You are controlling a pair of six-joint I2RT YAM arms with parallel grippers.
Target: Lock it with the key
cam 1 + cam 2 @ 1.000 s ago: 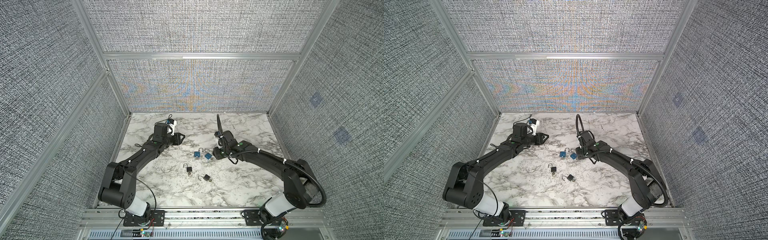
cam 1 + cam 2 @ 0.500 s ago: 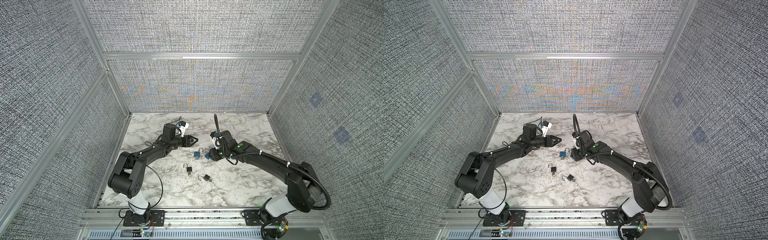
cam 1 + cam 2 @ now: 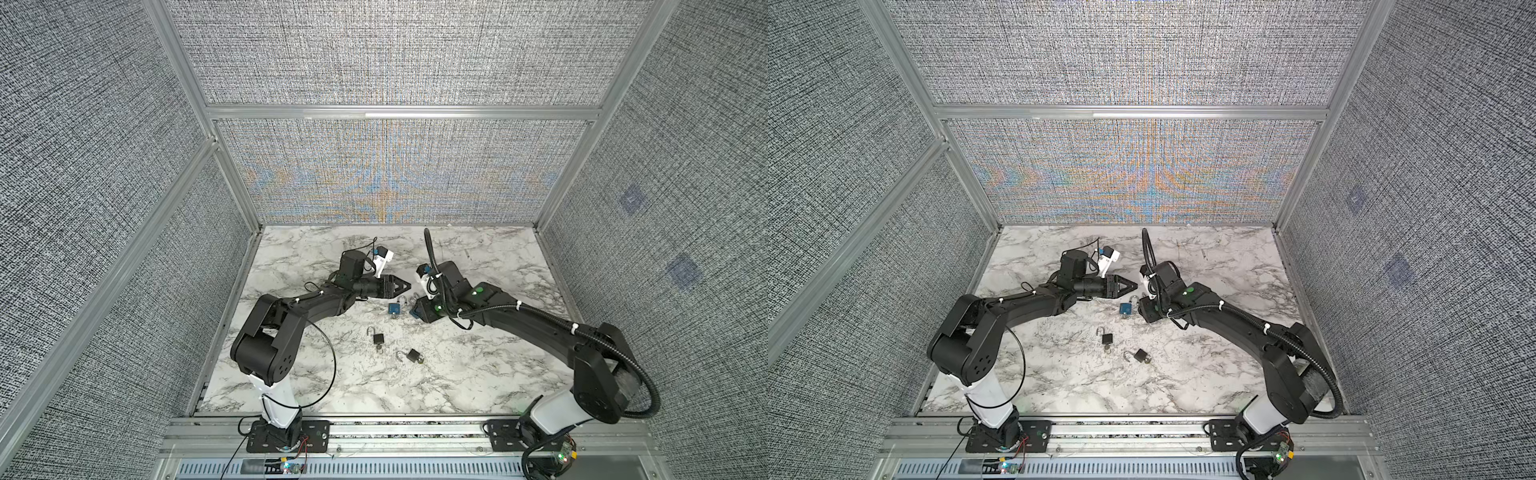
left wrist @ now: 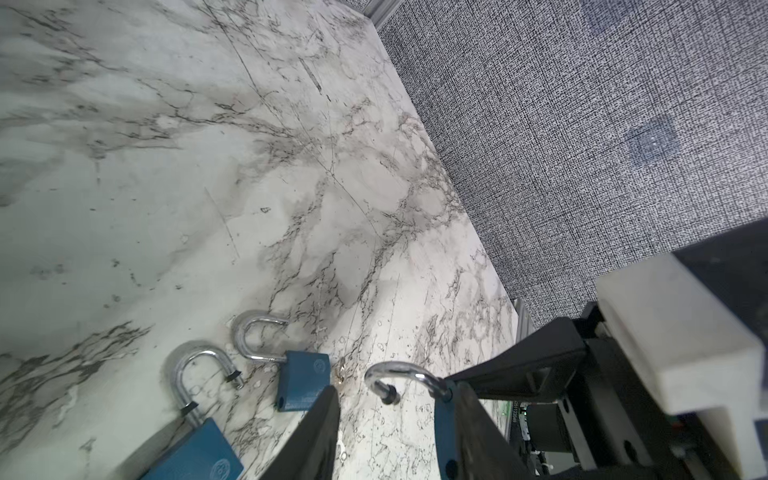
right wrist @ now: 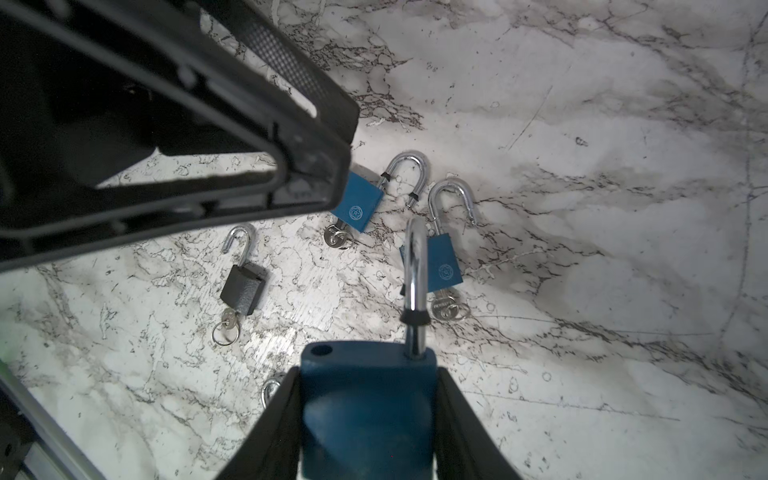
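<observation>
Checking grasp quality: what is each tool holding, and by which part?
Right tool grips a padlock by the sides of its body; left tool holds nothing.

A: Padlocks, all told?
B: Five. Three blue: held blue padlock between the fingers of the right gripper, second blue padlock and third blue padlock flat on the marble table. Two black: left black padlock, right black padlock.
A: Open shackles?
B: Four clearly swung open in the right wrist view; fifth too small to judge.
A: Keys?
B: Three plainly seen there, one below each of three lying locks: first key, second key, third key. Beyond that, hidden or too small to tell.
A: Arms and grippers?
B: Two arms: left arm, right arm. Two grippers: the right one, plus left gripper.
A: Tables?
B: One.
</observation>
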